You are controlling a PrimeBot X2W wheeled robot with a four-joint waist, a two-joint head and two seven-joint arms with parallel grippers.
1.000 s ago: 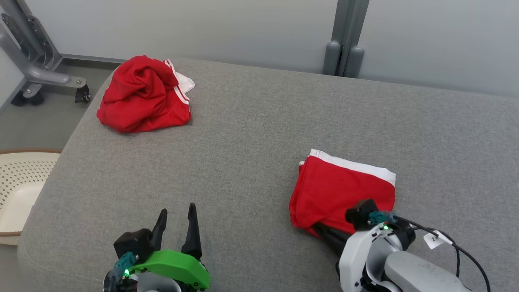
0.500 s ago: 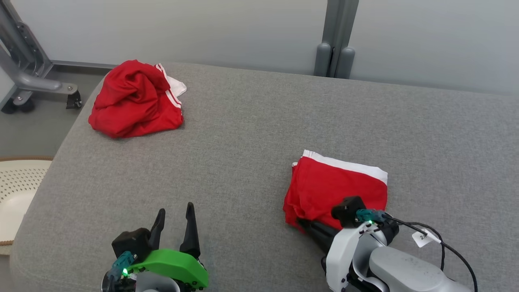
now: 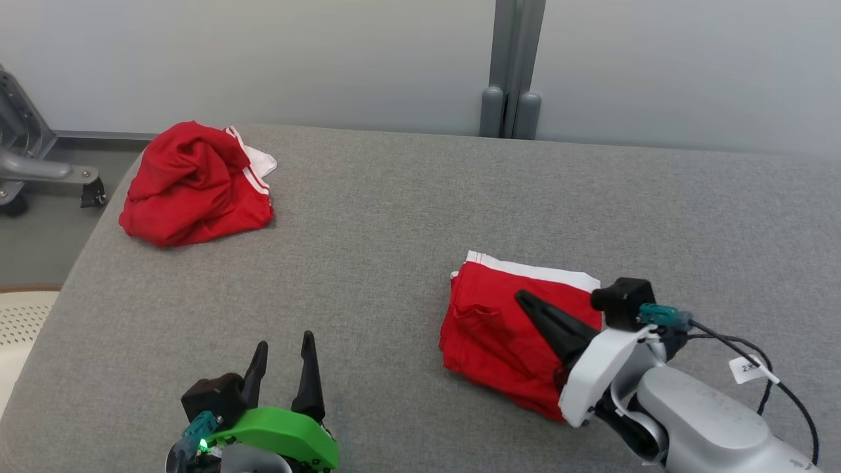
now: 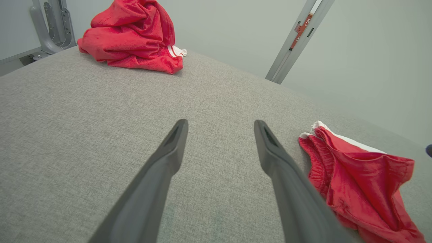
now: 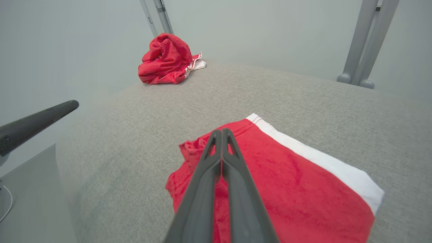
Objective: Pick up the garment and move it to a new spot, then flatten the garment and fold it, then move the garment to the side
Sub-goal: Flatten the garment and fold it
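Observation:
A folded red garment (image 3: 499, 322) with a white band lies on the grey cloth surface (image 3: 394, 217), right of centre; it also shows in the left wrist view (image 4: 357, 182) and the right wrist view (image 5: 287, 175). My right gripper (image 3: 520, 295) is shut with nothing between its fingers, its tips (image 5: 221, 131) hovering over the garment's middle. A second red garment (image 3: 187, 187), crumpled into a heap, sits at the far left corner (image 5: 165, 60). My left gripper (image 3: 285, 338) stands open and empty near the front edge (image 4: 220, 122), well left of the folded garment.
A cream perforated basket (image 3: 20, 328) stands off the surface's left edge. A grey metal frame on a caster (image 3: 39, 171) is at the far left, and a grey double post (image 3: 509, 98) rises behind the surface against the pale wall.
My right gripper has come out from the folded garment's near edge and risen over it, fingers still shut. The head camera has shifted, so the whole picture slid left and down. The left gripper has not moved.

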